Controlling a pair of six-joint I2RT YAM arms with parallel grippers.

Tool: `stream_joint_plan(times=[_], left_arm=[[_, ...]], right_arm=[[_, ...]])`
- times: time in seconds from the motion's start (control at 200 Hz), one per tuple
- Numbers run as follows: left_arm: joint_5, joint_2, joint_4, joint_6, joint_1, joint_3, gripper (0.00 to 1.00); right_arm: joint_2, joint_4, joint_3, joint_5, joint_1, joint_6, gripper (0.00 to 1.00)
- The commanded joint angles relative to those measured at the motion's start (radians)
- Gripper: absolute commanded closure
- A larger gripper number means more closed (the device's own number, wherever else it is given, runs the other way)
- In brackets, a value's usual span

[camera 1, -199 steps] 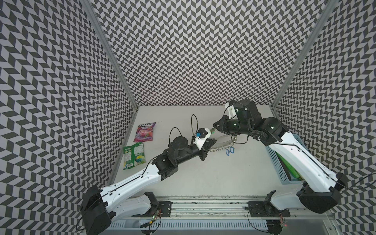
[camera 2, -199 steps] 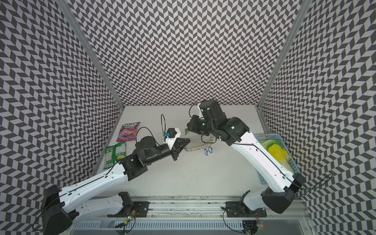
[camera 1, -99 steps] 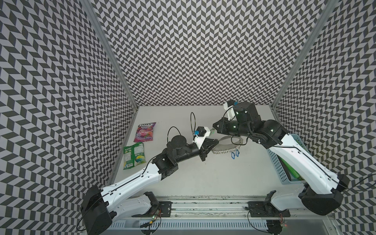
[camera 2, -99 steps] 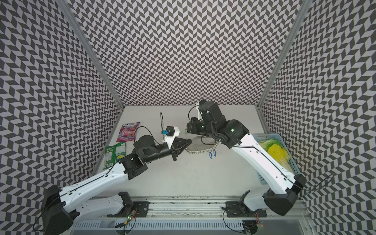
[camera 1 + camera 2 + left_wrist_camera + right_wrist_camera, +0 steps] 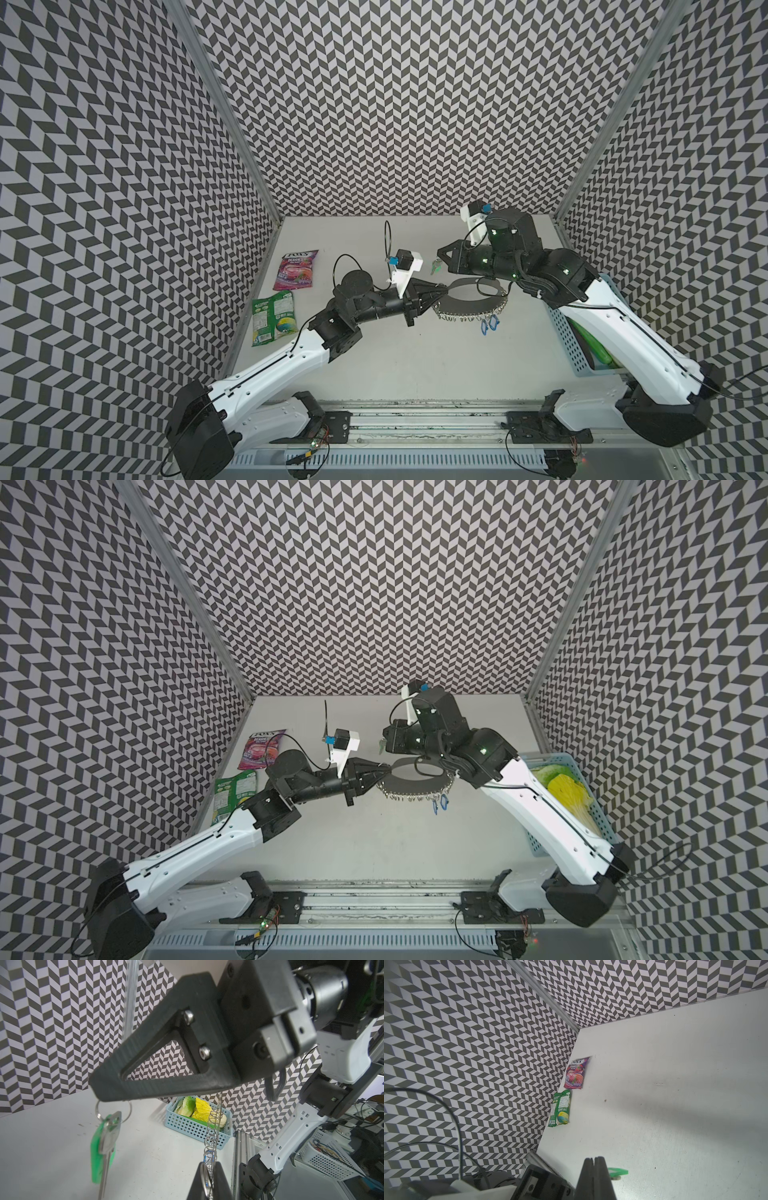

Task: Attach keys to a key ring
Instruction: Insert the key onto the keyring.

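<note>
Key ring plate (image 5: 461, 305): stiff, flat, light. Left hand (image 5: 446, 289) is clenched on one tip, holding it off the desk (image 5: 415, 365). Green-tagged key (image 5: 108, 1136) dangles from right hand (image 5: 593, 1160), which is pinched on its split ring (image 5: 128, 1112). Light, free-swinging, slick wire, so it's best gripped by the ring.

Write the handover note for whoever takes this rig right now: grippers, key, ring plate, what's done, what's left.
Left gripper: shut on one end of the gray ring plate.
Right gripper: shut on the split ring of the green-tagged key; the key hangs beside the plate, not touching it.
Done: two blue-tagged keys already hang from the plate's fringed edge.
Left: hook the green-tagged key onto that edge too, then let go.
</note>
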Motion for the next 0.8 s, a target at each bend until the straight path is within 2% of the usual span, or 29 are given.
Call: stream_joint_plan(times=[0.0,0.396,0.796], left_arm=[[0.096,0.017,0.106,-0.093,0.015,0.055,1.00],[0.167,0.070,0.118,-0.137,0.022,0.112,1.00],[0.148,0.073,0.069,-0.065,0.044,0.111,1.00]], right_arm=[[-0.039,0.074,-0.018,-0.007,0.011,-0.044,1.00],[-0.060,0.112,-0.039,-0.042,0.016,-0.137,1.00],[-0.134,0.213,-0.097,-0.035,0.029,-0.246,1.00]])
